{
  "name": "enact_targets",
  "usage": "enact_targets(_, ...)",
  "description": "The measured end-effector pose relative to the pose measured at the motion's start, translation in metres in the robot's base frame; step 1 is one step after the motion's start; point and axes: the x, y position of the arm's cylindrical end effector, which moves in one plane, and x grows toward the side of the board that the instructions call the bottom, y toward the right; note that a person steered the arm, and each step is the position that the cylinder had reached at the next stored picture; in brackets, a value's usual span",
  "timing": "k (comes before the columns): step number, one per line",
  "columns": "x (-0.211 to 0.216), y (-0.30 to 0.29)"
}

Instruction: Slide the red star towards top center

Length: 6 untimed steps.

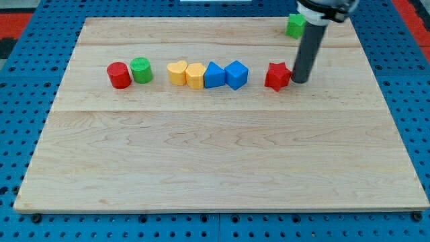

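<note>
The red star (276, 76) lies on the wooden board (222, 161), right of the middle and in the upper half. My tip (299, 81) stands just to the star's right, touching or nearly touching its right side. The dark rod rises from there toward the view's top right. To the star's left runs a row of blocks: a blue cube (236, 74), a blue block (213, 75), a yellow block (195, 76) and a yellow heart (177, 72).
A green cylinder (141, 70) and a red cylinder (119, 74) stand side by side at the left. A green block (294, 25) sits near the board's top edge, partly behind the rod. A blue pegboard (27, 60) surrounds the board.
</note>
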Motion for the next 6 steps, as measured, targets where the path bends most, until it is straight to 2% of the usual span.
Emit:
enact_targets(1,-0.010,-0.039)
enact_targets(2,0.009,-0.006)
enact_targets(4,0.038,-0.025)
enact_targets(5,0.033,-0.065)
enact_targets(6,-0.007,-0.094)
